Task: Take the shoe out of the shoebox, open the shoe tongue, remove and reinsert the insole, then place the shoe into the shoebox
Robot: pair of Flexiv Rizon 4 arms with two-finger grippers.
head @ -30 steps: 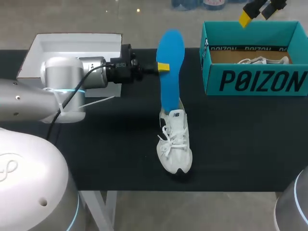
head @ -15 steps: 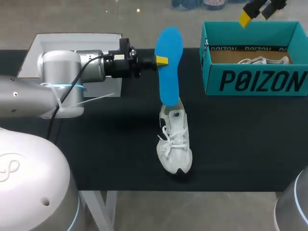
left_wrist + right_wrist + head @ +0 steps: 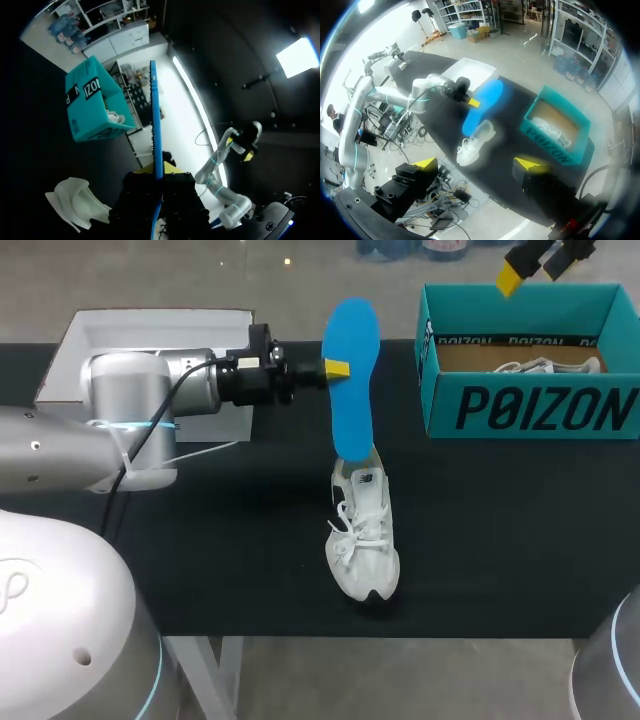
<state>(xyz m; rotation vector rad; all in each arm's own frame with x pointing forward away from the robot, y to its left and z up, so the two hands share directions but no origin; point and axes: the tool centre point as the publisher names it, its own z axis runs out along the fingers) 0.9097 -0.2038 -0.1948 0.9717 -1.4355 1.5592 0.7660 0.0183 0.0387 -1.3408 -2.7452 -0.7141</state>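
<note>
On our black counter, a teal shoebox is sitting at the far right, with a second shoe lying inside it. A white shoe is lying near the middle, outside the box. Our left end effector is clenching a blue insole upright, its lower end at the white shoe's heel opening. Our right end effector is hanging released above the shoebox.

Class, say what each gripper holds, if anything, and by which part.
Left gripper: the insole, pinched at its side edge, about midway along its length. Right gripper: open, holding nothing.
</note>
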